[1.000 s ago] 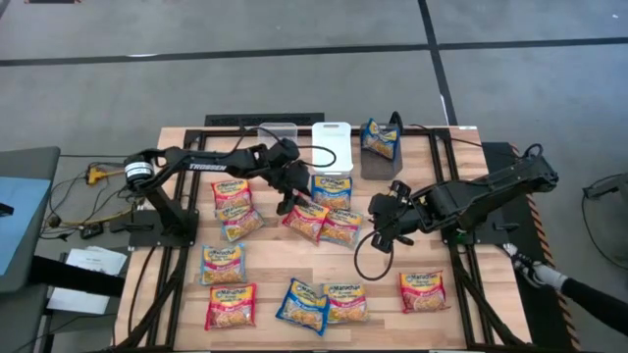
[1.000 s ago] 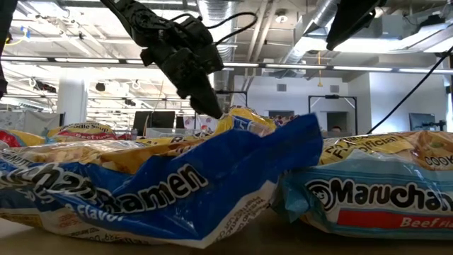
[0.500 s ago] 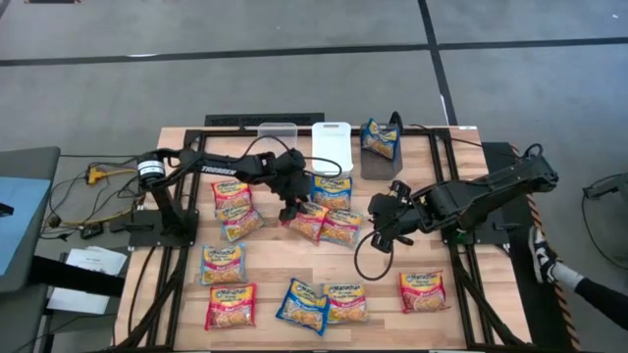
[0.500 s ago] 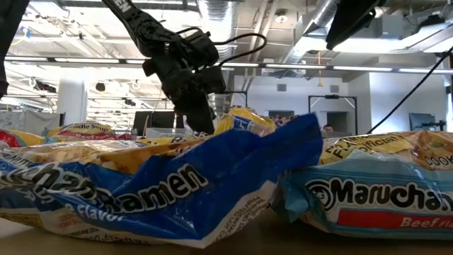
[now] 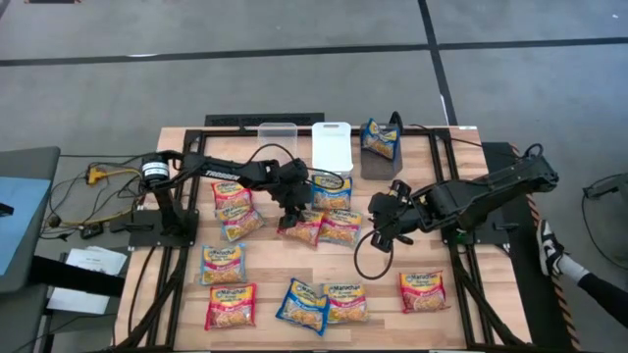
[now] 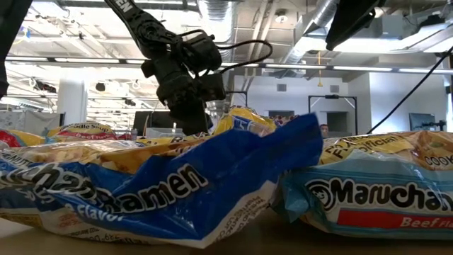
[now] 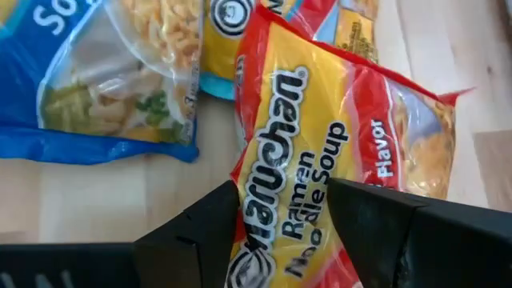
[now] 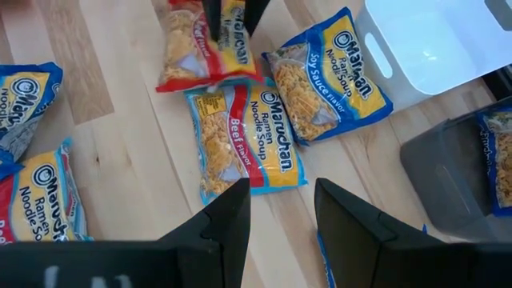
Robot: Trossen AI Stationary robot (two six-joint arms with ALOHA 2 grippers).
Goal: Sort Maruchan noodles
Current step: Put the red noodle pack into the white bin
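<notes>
Several Maruchan packets lie flat on the wooden table. My left gripper is down at the table's middle, on a red-and-yellow packet. Beside that packet lie a blue one and a beef one. In the low view the foreground packets hide the left fingers. My right gripper hovers open to the right of the beef packet and touches nothing. My left gripper pinches the red-and-yellow packet near the end closest to the wrist. The fingers come from above, slanting down. The packet lies on the table, and its edge is buckled inward beside the finger.
At the far edge stand a clear bin, a white bin and a dark bin with a blue packet leaning in it. More packets lie at the left and along the near side.
My left gripper has come down and a little toward the table's near edge, onto the red-and-yellow packet. In the low view its fingers have sunk behind the foreground packets.
</notes>
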